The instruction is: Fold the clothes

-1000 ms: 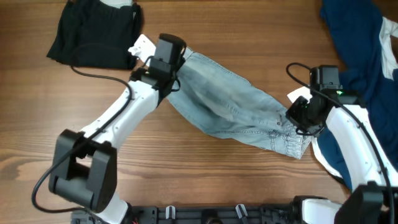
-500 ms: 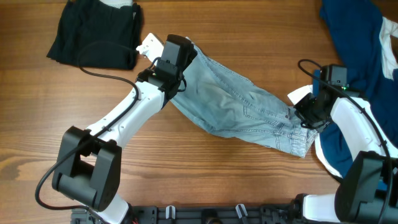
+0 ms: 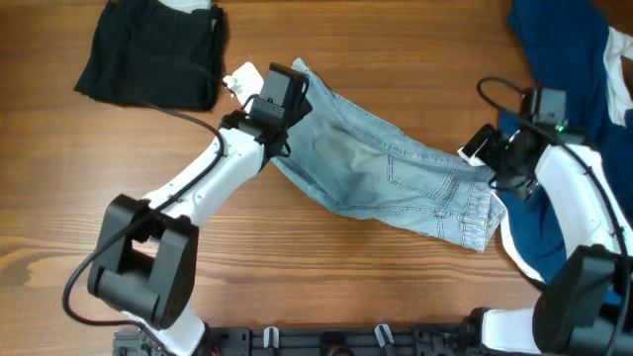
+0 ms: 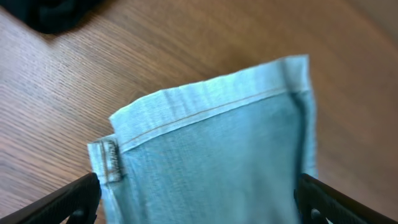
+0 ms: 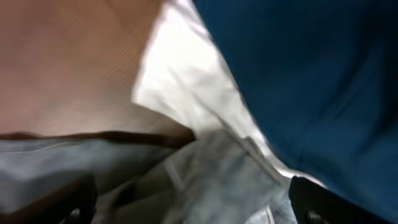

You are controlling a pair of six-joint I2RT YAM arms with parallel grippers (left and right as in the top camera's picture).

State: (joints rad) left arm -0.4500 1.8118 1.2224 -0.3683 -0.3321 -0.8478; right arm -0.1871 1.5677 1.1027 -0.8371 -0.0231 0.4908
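The light-blue denim shorts (image 3: 386, 168) lie folded lengthwise on the wooden table, running from upper left to lower right. My left gripper (image 3: 284, 81) hovers over their upper-left hem and is open. In the left wrist view the hem end of the shorts (image 4: 211, 143) lies flat between the wide-apart fingertips of the left gripper (image 4: 199, 208). My right gripper (image 3: 493, 158) is open at the waistband end. In the right wrist view the right gripper (image 5: 193, 205) is spread over blurred denim (image 5: 217, 174), gripping nothing.
A black garment (image 3: 148, 49) lies at the back left. A navy-blue garment (image 3: 564, 59) covers the back right, with its white lining (image 5: 180, 81) next to the waistband. A white piece is part of the left gripper. The arm bases (image 3: 346, 341) stand at the front edge.
Both grippers went from shut on the denim to open and let it go. The shorts now lie flat. The left gripper shifted slightly down, the right gripper up and right.
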